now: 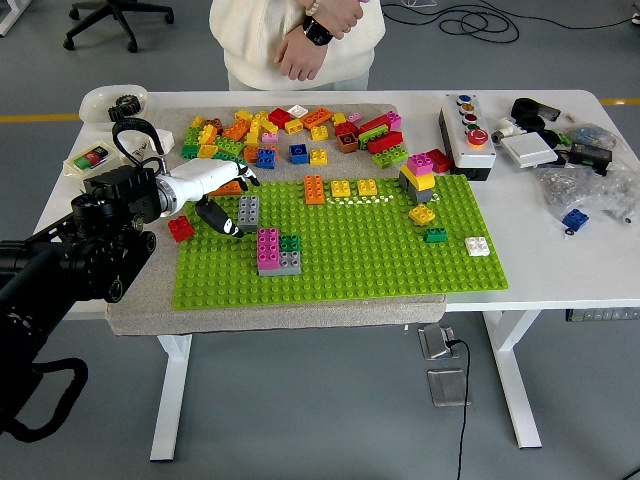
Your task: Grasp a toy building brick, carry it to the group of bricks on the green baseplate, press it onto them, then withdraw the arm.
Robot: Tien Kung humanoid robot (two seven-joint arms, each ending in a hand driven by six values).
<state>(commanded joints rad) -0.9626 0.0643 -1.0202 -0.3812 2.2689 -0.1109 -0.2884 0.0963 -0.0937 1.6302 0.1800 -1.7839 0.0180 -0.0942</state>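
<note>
My left hand (222, 195) is over the left edge of the green baseplate (390, 262), toward the tabletop's (560, 262) left side. The white fingers (215, 173) lie stretched along the baseplate's far-left corner; the dark thumb side hangs down just beside the grey brick (249, 212). The fingers look loosely extended, not clenched. I see no brick between them. Whether the thumb tip touches the grey brick I cannot tell; the two are at least immediately adjacent. Right hand is not in view.

Judgement: the hand is empty, so the grasp is the step in hand, or the arm is ready to leave. The grey brick stands alone on the studs, just short of the pink-and-grey stack (273, 251) with the small green brick (290, 242) beside it.

Notes for a good grasp:
- Pinch the grey brick across its narrow sides, thumb opposing fingers, low on the body.
- Lift straight up off the studs; a sideways pull could drag the baseplate on the grey mat (140, 310).
- Keep the wrist clear of the red brick (181, 228) at the mat's left edge.
- Seat it square on the stack, press straight down.

The loose brick pile (290, 130) lies along the far edge. A person (297, 40) stands beyond it, hands clasped, off the tabletop.
</note>
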